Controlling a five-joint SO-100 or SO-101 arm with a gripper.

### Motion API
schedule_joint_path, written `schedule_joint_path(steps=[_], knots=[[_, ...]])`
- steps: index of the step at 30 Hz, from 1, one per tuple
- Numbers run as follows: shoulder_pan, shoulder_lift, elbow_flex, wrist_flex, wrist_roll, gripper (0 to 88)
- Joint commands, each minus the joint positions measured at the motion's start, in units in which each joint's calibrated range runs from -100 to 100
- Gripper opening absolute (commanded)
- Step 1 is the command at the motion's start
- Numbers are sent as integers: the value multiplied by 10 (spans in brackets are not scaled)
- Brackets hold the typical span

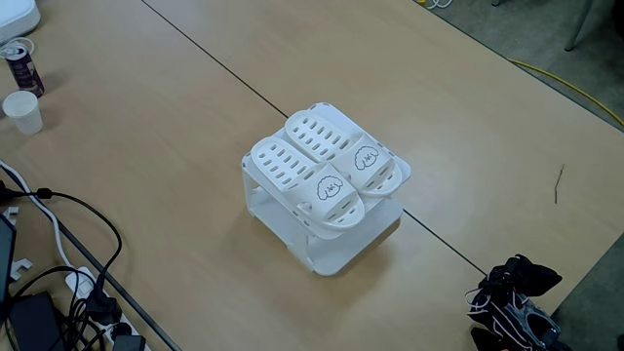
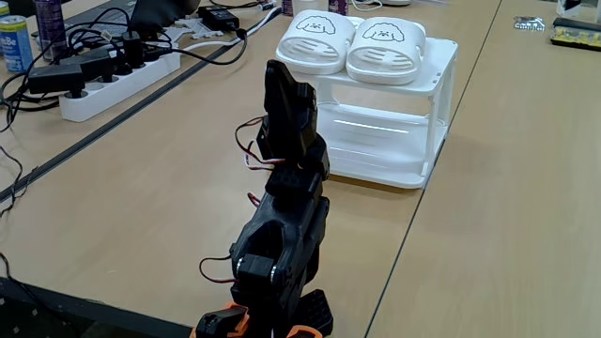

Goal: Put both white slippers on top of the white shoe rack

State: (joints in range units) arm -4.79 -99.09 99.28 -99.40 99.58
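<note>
- The gripper (image 2: pixel 286 89) sits at the top of the folded black arm (image 2: pixel 282 225), pointing toward the rack; its jaws are together, and nothing is seen in it.
- In a fixed view, the arm (image 1: pixel 512 297) shows as a dark bundle at the lower right table edge, well apart from the rack.
- Left of the arm, a white power strip (image 2: pixel 122 75) with black plugs and trailing cables lies across the table (image 2: pixel 507 188); a blue can (image 2: pixel 14 42) stands beyond it.
- In a fixed view, a paper cup (image 1: pixel 22 110) and a dark can (image 1: pixel 21 66) stand at the far left, with cables (image 1: pixel 68 234) below them.
- Both slippers (image 1: pixel 327 161) lie side by side, touching, on top of the rack (image 1: pixel 322 239), puppy faces toward the arm.
- The rack's lower tier (image 2: pixel 376 155) appears bare.
</note>
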Motion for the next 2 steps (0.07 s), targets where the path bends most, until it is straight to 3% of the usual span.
schedule_joint_path(steps=[1,2], knots=[[-2,2,4,-2,4,8],[-2,2,4,-2,4,8]])
